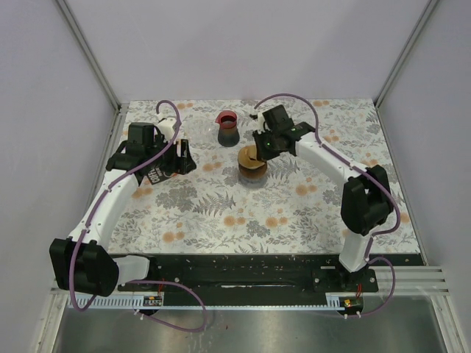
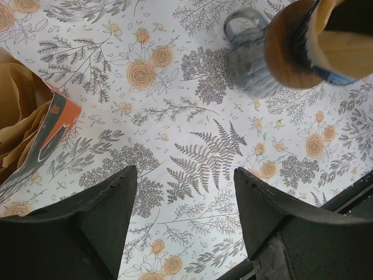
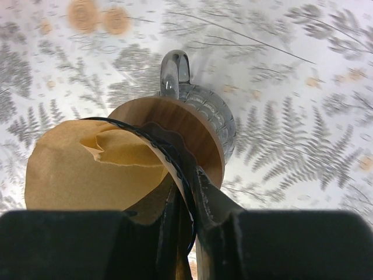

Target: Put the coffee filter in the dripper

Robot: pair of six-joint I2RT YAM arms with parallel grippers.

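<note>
floral-print table top point(image 1: 221, 213) inside pale walls point(image 1: 243, 44); dripper point(image 3: 195, 125) with a wooden collar stands upright near the table's centre, a red-rimmed vessel point(image 1: 227, 126) just behind it; brown coffee filter point(image 3: 87, 169) sits in the dripper's mouth, its paper rising above the dark rim. right claw point(image 3: 185, 201) is pinched shut on the filter's near edge, at the rim; left claw point(image 2: 185, 181) is spread wide over bare cloth, nothing between its fingers, beside the orange filter box point(image 2: 55, 125) holding more brown papers.
</note>
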